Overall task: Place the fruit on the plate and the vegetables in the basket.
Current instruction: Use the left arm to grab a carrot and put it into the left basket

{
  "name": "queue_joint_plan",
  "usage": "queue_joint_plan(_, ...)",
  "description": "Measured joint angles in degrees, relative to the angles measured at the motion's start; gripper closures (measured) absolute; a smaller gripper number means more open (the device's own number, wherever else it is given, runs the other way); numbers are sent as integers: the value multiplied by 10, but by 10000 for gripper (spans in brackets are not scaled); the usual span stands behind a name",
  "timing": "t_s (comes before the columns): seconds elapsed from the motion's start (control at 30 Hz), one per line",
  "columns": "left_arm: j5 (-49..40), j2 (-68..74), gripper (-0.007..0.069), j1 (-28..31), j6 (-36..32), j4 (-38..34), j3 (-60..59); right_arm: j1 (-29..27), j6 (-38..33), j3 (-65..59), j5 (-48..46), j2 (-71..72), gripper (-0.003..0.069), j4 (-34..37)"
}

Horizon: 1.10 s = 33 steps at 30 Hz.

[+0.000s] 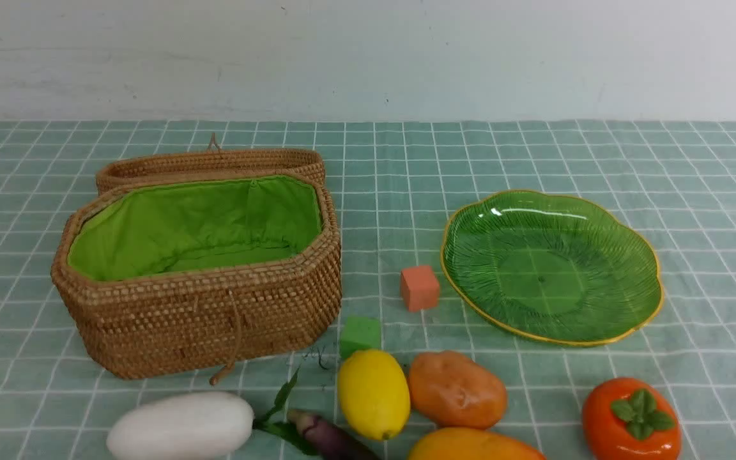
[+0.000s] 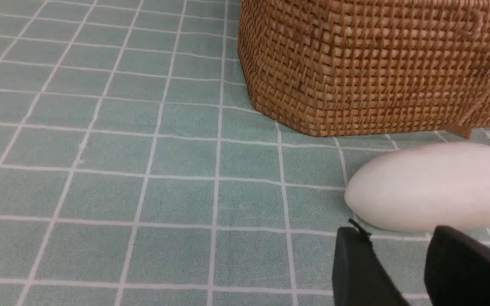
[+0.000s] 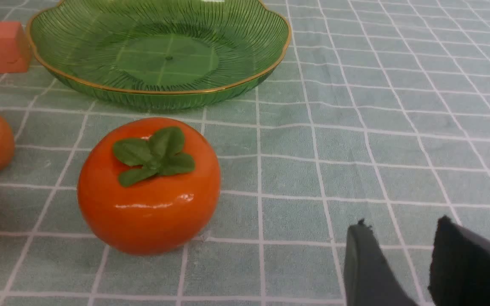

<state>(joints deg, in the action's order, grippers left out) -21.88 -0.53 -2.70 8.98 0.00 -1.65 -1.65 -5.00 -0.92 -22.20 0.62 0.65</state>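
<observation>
The wicker basket (image 1: 202,319) with green lining stands open and empty at the left. The green plate (image 1: 550,268) lies empty at the right. Along the near edge lie the white radish (image 1: 179,425), a purple piece (image 1: 333,439), the lemon (image 1: 373,393), the potato (image 1: 456,390), the mango (image 1: 470,447) and the persimmon (image 1: 630,418). Neither arm shows in the front view. My left gripper (image 2: 398,238) is open just short of the radish (image 2: 432,187). To one side of the persimmon (image 3: 149,191), my right gripper (image 3: 402,231) is open over bare cloth.
A salmon cube (image 1: 419,287) sits between basket and plate, and a green cube (image 1: 360,334) lies behind the lemon. The basket's lid (image 1: 208,163) lies behind it. A checked teal cloth covers the table, which ends at a pale wall.
</observation>
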Motion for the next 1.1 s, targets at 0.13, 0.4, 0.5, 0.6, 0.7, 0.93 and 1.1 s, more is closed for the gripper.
queue_joint_plan(0.13, 0, 0, 386, 0, 0, 0, 0, 0, 0, 0, 0, 0, 417, 0)
queue_joint_plan(0.4, 0, 0, 386, 0, 0, 0, 0, 0, 0, 0, 0, 0, 417, 0)
queue_joint_plan(0.5, 0, 0, 386, 0, 0, 0, 0, 0, 0, 0, 0, 0, 417, 0)
queue_joint_plan(0.6, 0, 0, 386, 0, 0, 0, 0, 0, 0, 0, 0, 0, 417, 0)
queue_joint_plan(0.7, 0, 0, 386, 0, 0, 0, 0, 0, 0, 0, 0, 0, 417, 0)
queue_joint_plan(0.93, 0, 0, 386, 0, 0, 0, 0, 0, 0, 0, 0, 0, 417, 0)
queue_joint_plan(1.1, 3, 0, 386, 0, 0, 9, 0, 0, 0, 0, 0, 0, 417, 0)
